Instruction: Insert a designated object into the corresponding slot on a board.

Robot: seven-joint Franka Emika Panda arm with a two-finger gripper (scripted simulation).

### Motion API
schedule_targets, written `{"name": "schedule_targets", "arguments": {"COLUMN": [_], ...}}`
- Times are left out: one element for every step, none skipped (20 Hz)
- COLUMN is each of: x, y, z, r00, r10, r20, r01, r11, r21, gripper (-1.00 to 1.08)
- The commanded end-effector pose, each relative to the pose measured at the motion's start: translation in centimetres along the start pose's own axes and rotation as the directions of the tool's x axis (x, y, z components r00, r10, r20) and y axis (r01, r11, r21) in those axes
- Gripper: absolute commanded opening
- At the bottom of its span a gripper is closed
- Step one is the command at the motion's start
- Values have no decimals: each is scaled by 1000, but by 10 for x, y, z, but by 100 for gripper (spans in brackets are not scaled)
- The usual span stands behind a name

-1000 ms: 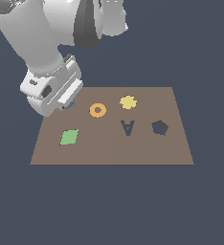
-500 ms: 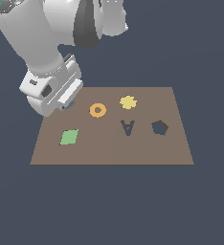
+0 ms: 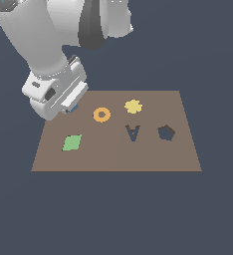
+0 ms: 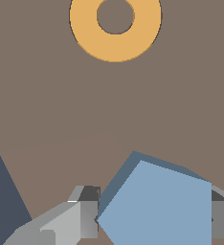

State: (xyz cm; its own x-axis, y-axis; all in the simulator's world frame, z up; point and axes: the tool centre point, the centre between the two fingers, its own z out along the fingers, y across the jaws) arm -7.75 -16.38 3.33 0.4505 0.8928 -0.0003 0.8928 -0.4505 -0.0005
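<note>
A: Where is the small light-blue pentagon-shaped block (image 4: 157, 206)?

B: Between the two grey fingers (image 4: 87, 217) of the end effector (image 4: 152, 220), at the corner of the flat brown rectangular board (image 3: 153, 154) on the exterior view's left. The fingers sit against its opposite sides, closed on it.

A: And in the exterior view?

B: Only a sliver of blue (image 3: 74, 107) shows beneath the white arm (image 3: 44, 45).

A: The target?

B: The dark pentagon-shaped cutout lies well apart, toward the exterior view's right, past the orange ring (image 3: 102, 114), the yellow flower shape (image 3: 133, 105) and the dark letter-A-shaped cutout (image 3: 133, 133). The green diamond (image 3: 71, 143) lies near the end effector.
</note>
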Motion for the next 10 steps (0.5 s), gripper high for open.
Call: {"name": "schedule_targets", "arguments": {"x": [4, 6, 8, 11, 14, 17, 20, 24, 28, 32], "y": [-3, -5, -7, -9, -11, -14, -16, -19, -22, -25], "z": [0, 0, 0, 0, -1, -1, -1, -1, -1, -1], "r00": [1000, 1000, 1000, 999, 999, 998, 997, 996, 995, 993], "r10": [14, 21, 30, 40, 50, 62, 74, 87, 101, 115], "r20": [0, 0, 0, 0, 0, 0, 0, 0, 0, 0], "r01": [-14, -21, -30, -40, -50, -62, -74, -87, -101, -115], "r11": [1000, 1000, 1000, 999, 999, 998, 997, 996, 995, 993], "r21": [0, 0, 0, -1, -1, -1, -1, -1, -1, -1], "gripper": [-100, -100, -100, -100, -100, -100, -100, -100, -100, -100]}}
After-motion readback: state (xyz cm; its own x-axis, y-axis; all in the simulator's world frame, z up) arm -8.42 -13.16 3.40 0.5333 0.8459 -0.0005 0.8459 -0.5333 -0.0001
